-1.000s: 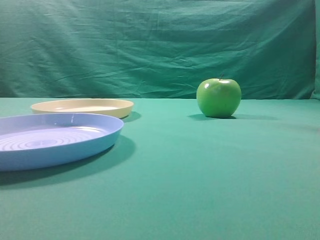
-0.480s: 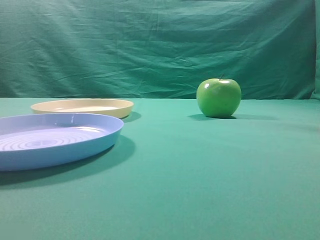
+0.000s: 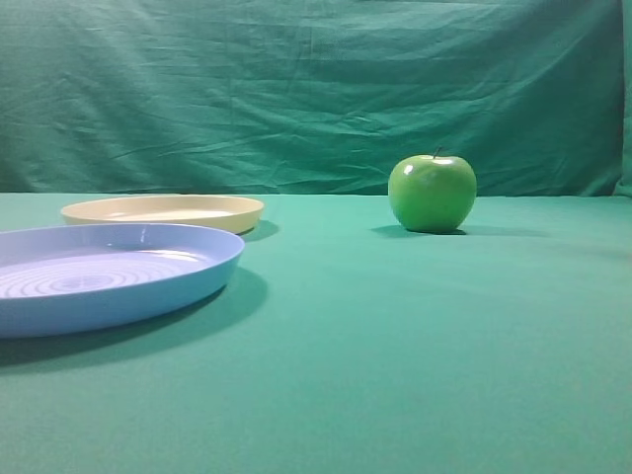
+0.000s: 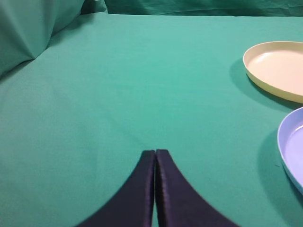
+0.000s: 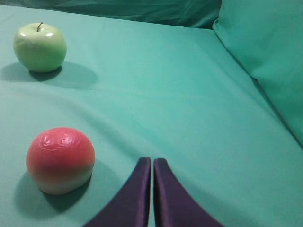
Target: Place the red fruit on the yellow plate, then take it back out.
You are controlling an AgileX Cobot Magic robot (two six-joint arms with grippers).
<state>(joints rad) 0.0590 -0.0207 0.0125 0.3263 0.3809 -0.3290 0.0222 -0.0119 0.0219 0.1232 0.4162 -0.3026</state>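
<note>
2 plates, 2 fruits, 2 grippers on green desk [image 3: 395, 346]. Left gripper [image 4: 155, 153]: fingers pressed together, holding nothing. 1 blue plate [image 3: 99, 281] toward desk's left edge, 1 yellow plate [image 3: 163, 211] just behind it, bare. 1 green apple [image 3: 432, 193] further right. 1 red fruit [image 5: 60, 159] on cloth, near right gripper [image 5: 152, 161], fingers together, holding nothing.

I see matt green cloth [image 3: 395, 346] everywhere, glossy green apple [image 3: 432, 193], smooth plastic-looking yellow plate [image 3: 163, 211] and ridged blue plate [image 3: 109, 275], dull-skinned red fruit [image 5: 60, 160], matt dark gripper fingers [image 5: 137, 198].
</note>
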